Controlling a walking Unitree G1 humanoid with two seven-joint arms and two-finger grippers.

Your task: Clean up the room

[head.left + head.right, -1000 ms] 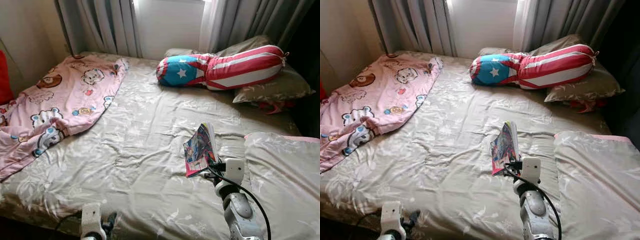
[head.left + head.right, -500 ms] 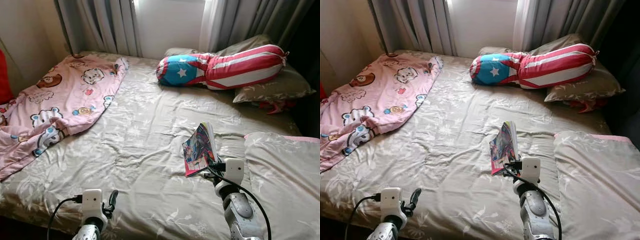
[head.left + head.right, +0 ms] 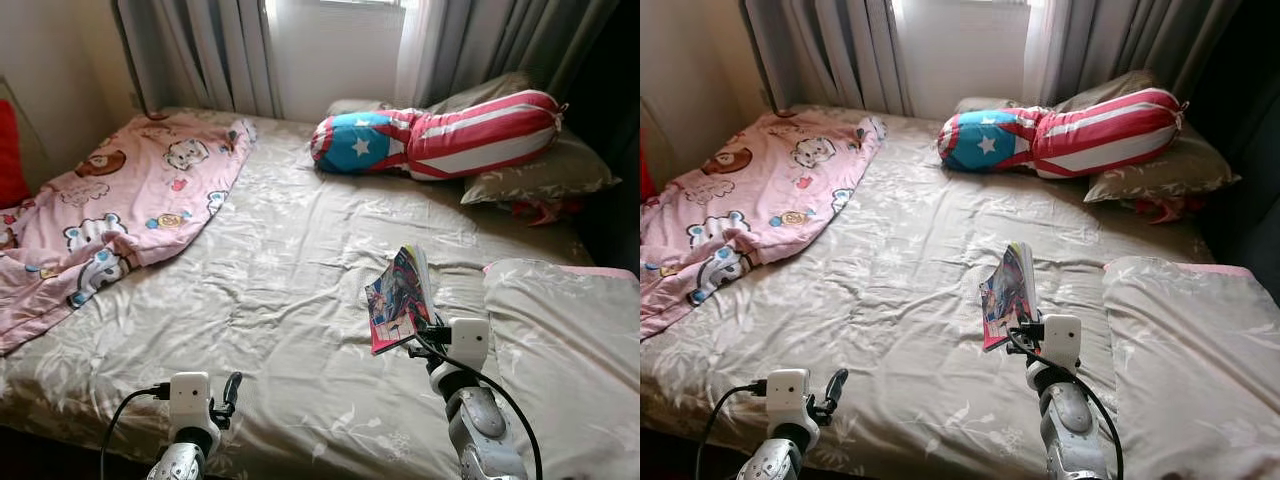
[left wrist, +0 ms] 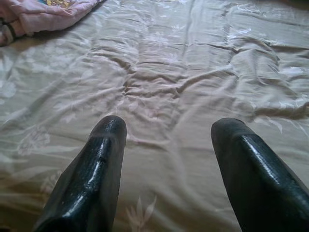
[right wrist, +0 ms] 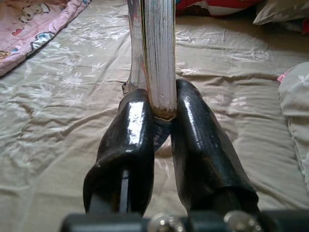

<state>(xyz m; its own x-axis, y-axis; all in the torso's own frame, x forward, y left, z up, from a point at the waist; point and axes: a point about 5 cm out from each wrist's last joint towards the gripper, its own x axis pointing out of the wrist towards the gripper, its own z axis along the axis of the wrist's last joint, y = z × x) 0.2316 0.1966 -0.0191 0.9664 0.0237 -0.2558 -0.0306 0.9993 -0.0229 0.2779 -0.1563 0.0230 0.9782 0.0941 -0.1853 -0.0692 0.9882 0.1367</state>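
Observation:
A colourful comic book [image 3: 398, 296] stands on edge above the grey-beige bed [image 3: 280, 300], right of the middle. My right gripper [image 5: 161, 104] is shut on the book's [image 5: 157, 53] lower edge, its pages rising between the two black fingers. My left gripper [image 4: 166, 130] is open over the bare sheet near the bed's front edge, with nothing between its fingers [image 4: 104, 145]. In the left eye view the left gripper [image 3: 228, 390] shows at the bottom left.
A pink cartoon blanket [image 3: 110, 210] lies crumpled on the bed's left side. A red, white and blue bolster [image 3: 440, 135] rests on grey pillows [image 3: 540, 170] at the head. A folded blanket lies at the right front. Curtains [image 3: 200, 50] hang behind.
My left arm has risen into view at the bottom left, over the bed's front edge. The right gripper and the book have stayed put.

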